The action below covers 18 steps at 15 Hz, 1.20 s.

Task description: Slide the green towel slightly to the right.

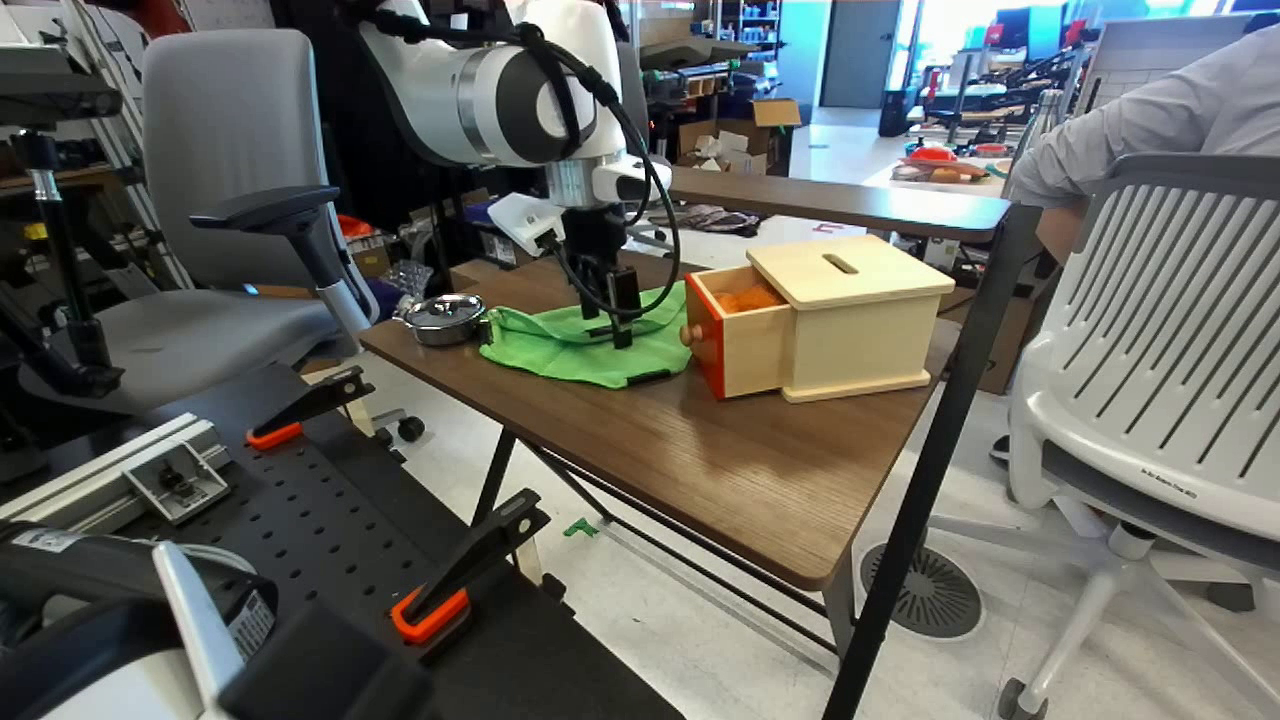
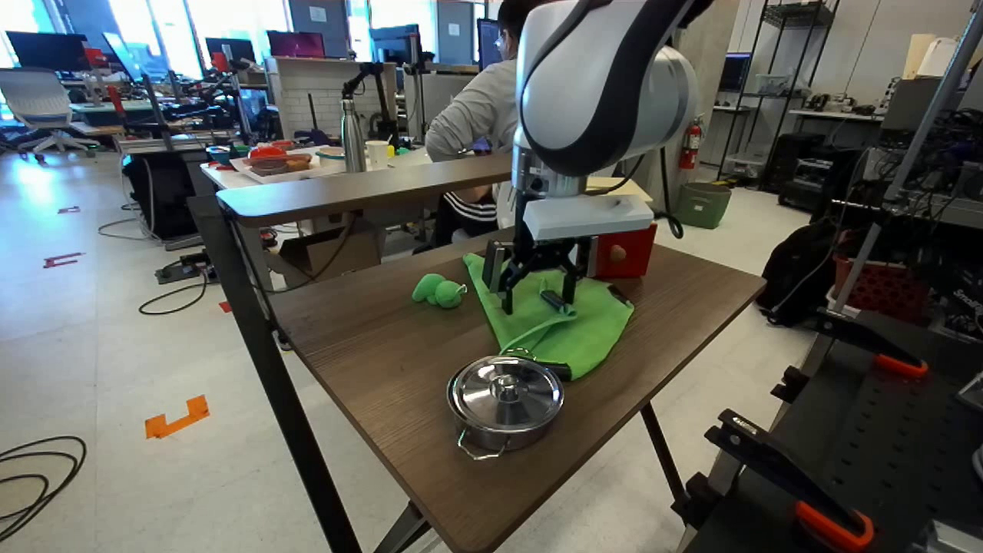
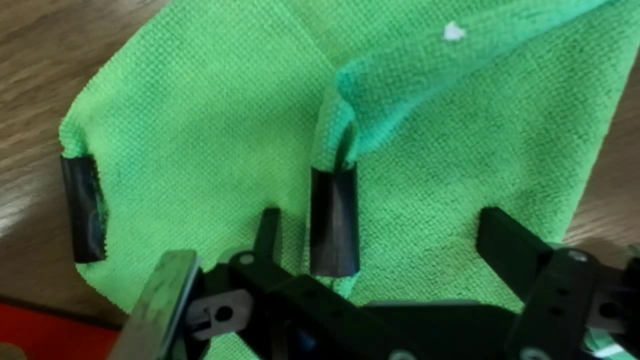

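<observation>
The green towel [image 2: 595, 330] is laid, rumpled, on the brown table [image 1: 700, 470] beneath the gripper [image 2: 537, 305]. The gripper's fingers [image 3: 512, 250] are spread well apart; a black band [image 3: 334, 225] on a fold of the towel is seen between them. Whether the towel is touched by them cannot be told. In an exterior view, the towel is flanked by a lidded pot [image 1: 447, 320] on the left and a wooden box [image 1: 860, 345], its red-fronted drawer [image 1: 755, 350] standing partly out, on the right. In an exterior view, a green toy [image 2: 441, 292] is seen left of the towel.
</observation>
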Each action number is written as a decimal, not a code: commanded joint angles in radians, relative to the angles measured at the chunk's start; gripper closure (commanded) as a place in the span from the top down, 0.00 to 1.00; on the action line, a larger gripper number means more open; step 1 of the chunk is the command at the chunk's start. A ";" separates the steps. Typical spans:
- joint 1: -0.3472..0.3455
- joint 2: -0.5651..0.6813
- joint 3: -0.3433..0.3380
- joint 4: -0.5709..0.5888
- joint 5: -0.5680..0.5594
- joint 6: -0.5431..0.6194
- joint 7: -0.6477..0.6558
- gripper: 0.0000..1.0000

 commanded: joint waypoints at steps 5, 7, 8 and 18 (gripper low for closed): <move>0.018 -0.073 0.013 -0.118 0.026 0.039 -0.025 1.00; 0.013 -0.102 0.026 -0.159 0.031 0.039 -0.035 1.00; 0.012 -0.116 0.029 -0.182 0.031 0.040 -0.037 1.00; 0.009 -0.153 -0.014 -0.321 0.009 0.063 -0.028 1.00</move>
